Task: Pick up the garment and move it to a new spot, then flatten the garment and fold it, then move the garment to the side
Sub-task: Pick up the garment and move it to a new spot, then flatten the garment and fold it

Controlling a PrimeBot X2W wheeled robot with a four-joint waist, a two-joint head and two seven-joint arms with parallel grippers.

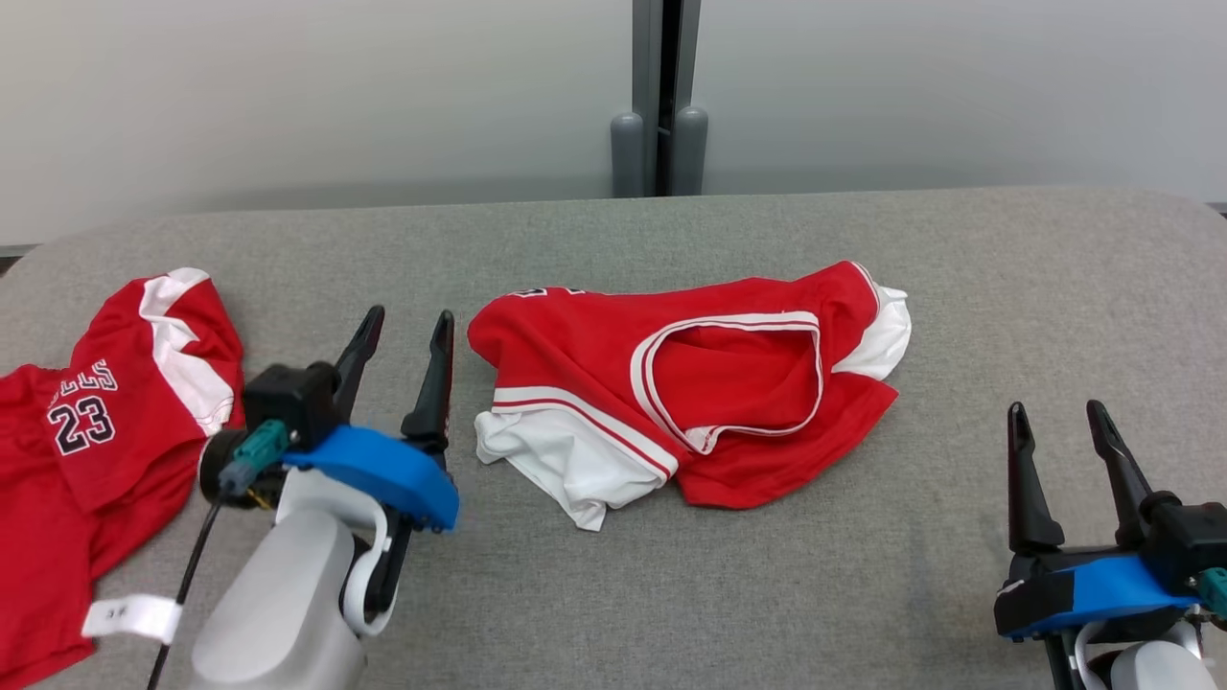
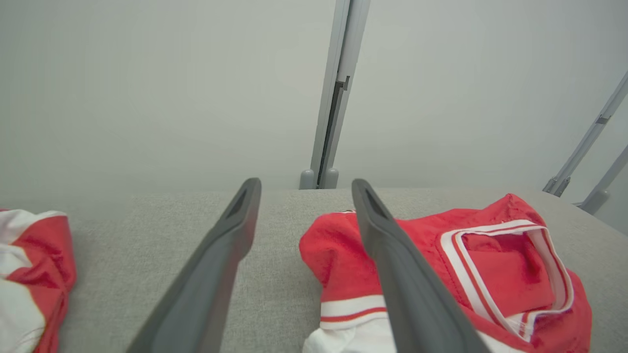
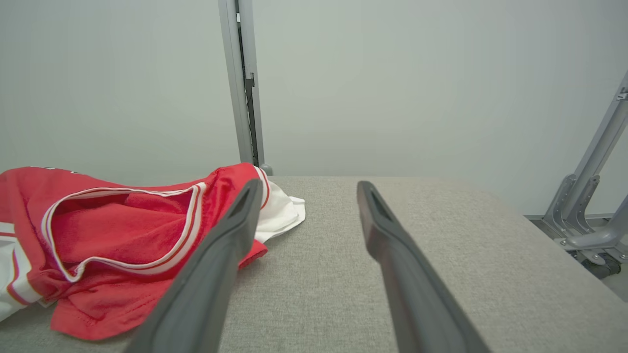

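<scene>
One red garment (image 1: 575, 356) (white trim, seemingly a jersey) lies crumpled.

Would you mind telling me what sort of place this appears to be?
Likely a robotics lab or test cell rather than a home: a grey fabric-covered table stands against plain pale wall panels joined by a metal post, with metal framing beside it.

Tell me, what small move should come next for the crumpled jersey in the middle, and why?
Probably draw the left hand back, clear of the white hem of the crumpled jersey, and keep it open. The jersey lies bunched on the table; both hands are open and empty, the left hand beside that edge, the right hand apart.
</scene>
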